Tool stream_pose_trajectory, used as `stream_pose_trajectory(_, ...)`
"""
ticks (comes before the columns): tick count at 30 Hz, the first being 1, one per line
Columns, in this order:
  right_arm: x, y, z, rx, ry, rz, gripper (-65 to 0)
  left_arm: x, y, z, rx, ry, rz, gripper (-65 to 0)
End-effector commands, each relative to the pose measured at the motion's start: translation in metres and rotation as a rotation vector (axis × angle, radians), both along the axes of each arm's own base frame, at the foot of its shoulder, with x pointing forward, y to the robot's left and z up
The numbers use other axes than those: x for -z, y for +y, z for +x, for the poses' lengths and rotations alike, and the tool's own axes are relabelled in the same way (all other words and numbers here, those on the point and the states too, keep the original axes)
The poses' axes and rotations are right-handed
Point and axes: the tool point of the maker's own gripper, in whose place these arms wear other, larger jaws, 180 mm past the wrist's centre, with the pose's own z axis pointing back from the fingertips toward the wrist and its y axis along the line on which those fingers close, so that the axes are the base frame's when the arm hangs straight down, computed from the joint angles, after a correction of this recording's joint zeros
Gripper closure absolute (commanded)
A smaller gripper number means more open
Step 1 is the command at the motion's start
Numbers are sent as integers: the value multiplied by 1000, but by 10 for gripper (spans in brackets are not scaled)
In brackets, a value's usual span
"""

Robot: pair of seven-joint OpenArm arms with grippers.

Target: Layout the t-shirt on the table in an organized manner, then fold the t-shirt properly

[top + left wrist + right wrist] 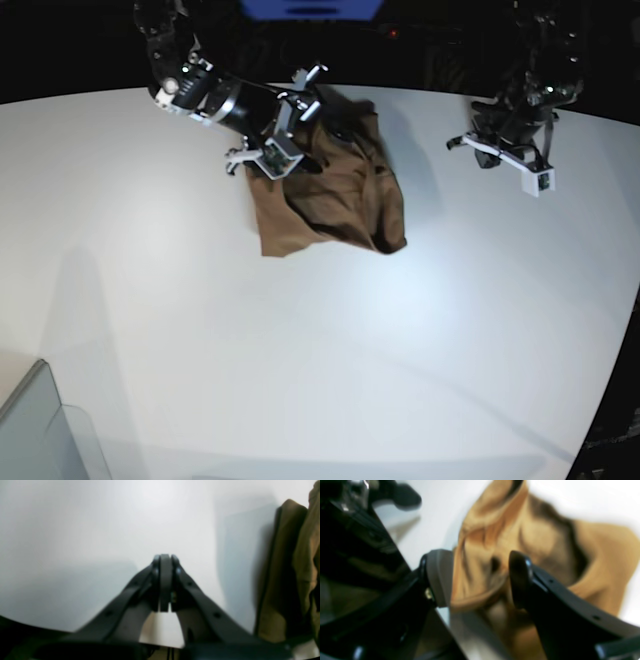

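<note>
A grey translucent bin corner [40,425] is seen at the lower left of the base view, well apart from everything else on the table [330,350]. The t-shirt [335,185] is bunched in a crumpled heap at upper centre. The right end effector [480,580] is spread wide, a fold of cloth lying between its fingers, not clamped. The left end effector [165,562] is clenched on nothing, with the shirt at that frame's right edge.

table [330,340]: big white top, curved edge
t-shirt [330,195]: brown, crumpled heap right under the right gripper [285,150], well off from the left gripper [505,158]
corner: grey bin [45,435], I think
</note>
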Motion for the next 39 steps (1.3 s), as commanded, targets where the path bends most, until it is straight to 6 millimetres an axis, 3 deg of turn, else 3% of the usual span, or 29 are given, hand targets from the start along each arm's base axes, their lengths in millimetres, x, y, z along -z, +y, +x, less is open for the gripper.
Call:
stream_pose_trajectory(1, -7, 8, 1, -4, -11, 52, -365, -8, 3, 5, 3, -30, 9, 0)
stream_pose_trajectory(5, 18, 28, -19, -56, 79, 63, -365, -8, 3, 5, 3, -30, 9, 0)
stream_pose_trajectory(8, 19, 41, -28, -106, 89, 71, -365, -8, 3, 5, 4, -32, 9, 0)
stream_pose_trajectory(14, -5, 50, -26, -131, 25, 96, -365, -9, 3, 6, 4, -33, 9, 0)
stream_pose_trajectory(22, -39, 44, -14, -133, -87, 102, -364, -11, 2, 7, 6, -42, 10, -5)
stream_pose_trajectory(25, -52, 43, -11, -132, -126, 110, -363, -23, -10, 12, 72, -89, -3, -5)
stream_pose_trajectory(29, -51, 18, 9, -45, -144, 82, -363, -57, -45, 18, 261, -239, -78, -5)
stream_pose_trajectory(31, -49, 2, 18, 1, -148, 61, -363, -70, -50, 21, 277, -306, -132, -5)
stream_pose_trajectory(37, -51, -44, 43, 154, -174, 19, -365, -75, -68, 21, 299, -358, -228, -13)
stream_pose_trajectory(39, -50, -57, 48, 193, -176, 3, -365, -76, -72, 21, 286, -363, -270, -61)
